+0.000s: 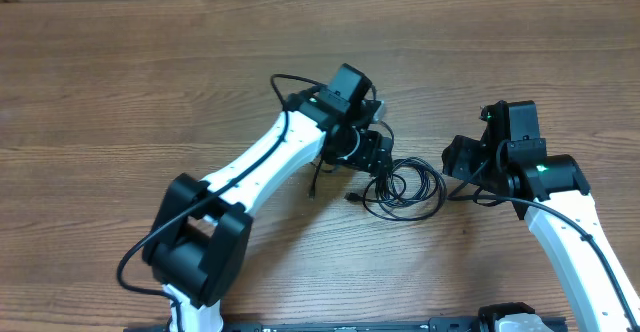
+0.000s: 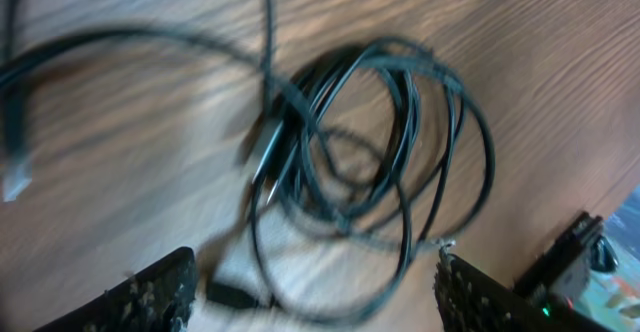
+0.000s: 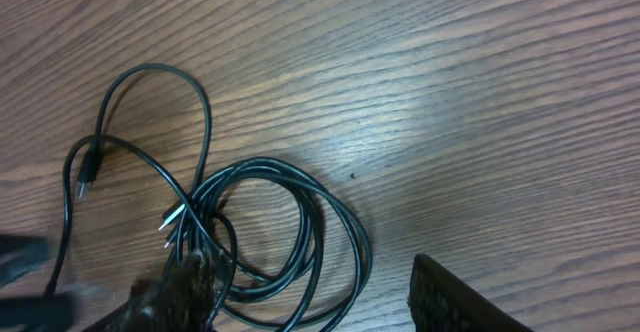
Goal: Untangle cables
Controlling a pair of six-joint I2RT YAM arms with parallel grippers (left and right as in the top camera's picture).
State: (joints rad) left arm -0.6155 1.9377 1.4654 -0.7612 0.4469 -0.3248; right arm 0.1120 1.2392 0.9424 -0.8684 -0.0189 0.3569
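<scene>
The cables (image 1: 405, 187) are thin black cords coiled in one tangled bundle on the wooden table, between the two grippers. My left gripper (image 1: 378, 160) is at the bundle's left edge. In the left wrist view the coil (image 2: 380, 142) lies ahead of and between the open jaws (image 2: 315, 297), with a black plug (image 2: 235, 294) near the left finger. My right gripper (image 1: 462, 162) is just right of the bundle. In the right wrist view the coil (image 3: 270, 222) runs between the open jaws (image 3: 310, 297), the left finger resting over its strands. Silvery tips (image 3: 172, 217) and a plug end (image 3: 85, 177) stick out.
A loose cable end (image 1: 313, 184) trails left of the bundle under the left arm. Another strand loops out on the wood (image 3: 160, 82). The wooden table (image 1: 150, 82) stretches all around. The arm bases stand at the front edge.
</scene>
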